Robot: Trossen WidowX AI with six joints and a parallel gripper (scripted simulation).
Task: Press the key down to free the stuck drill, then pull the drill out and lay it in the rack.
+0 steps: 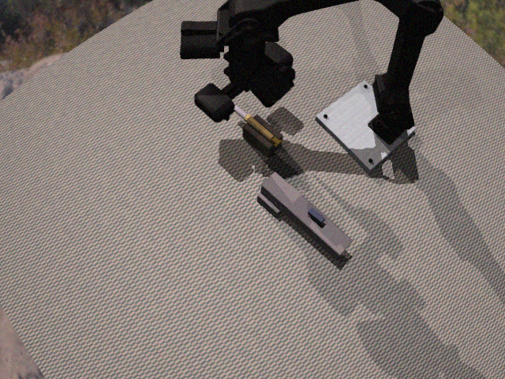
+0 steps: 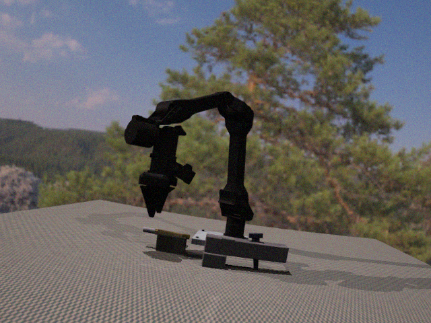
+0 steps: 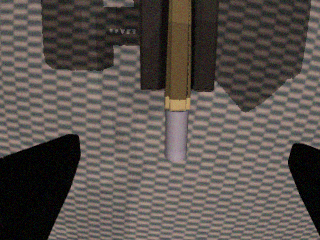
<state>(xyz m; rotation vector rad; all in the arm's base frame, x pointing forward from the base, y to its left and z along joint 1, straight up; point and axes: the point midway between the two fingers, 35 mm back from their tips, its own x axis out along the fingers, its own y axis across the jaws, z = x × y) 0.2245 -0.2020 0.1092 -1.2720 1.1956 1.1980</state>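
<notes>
The drill (image 1: pixel 263 130) (image 2: pixel 172 233) (image 3: pixel 178 65), with a brass-coloured body and a pale round shank, lies lengthwise in the dark rack (image 1: pixel 257 140) (image 2: pixel 170 244) (image 3: pixel 152 50), between its two walls. Its shank sticks out past the rack's end. My gripper (image 1: pixel 245 110) (image 2: pixel 155 213) (image 3: pixel 188 151) is wide open and empty, above the shank end, with a finger to each side in the wrist view. The grey holder (image 1: pixel 301 208) (image 2: pixel 243 248) is a long block standing apart from the rack. The dark blue key (image 1: pixel 316 215) (image 2: pixel 255 236) stands proud of its top, and a thin stem shows below.
The pale metal base plate (image 1: pixel 346 118) (image 2: pixel 200 237) carries the arm and lies beside the rack and behind the holder. The holder's raised long part overhangs the table (image 1: pixel 142 245) (image 2: pixel 104 284). Arm shadows fall around the rack and holder.
</notes>
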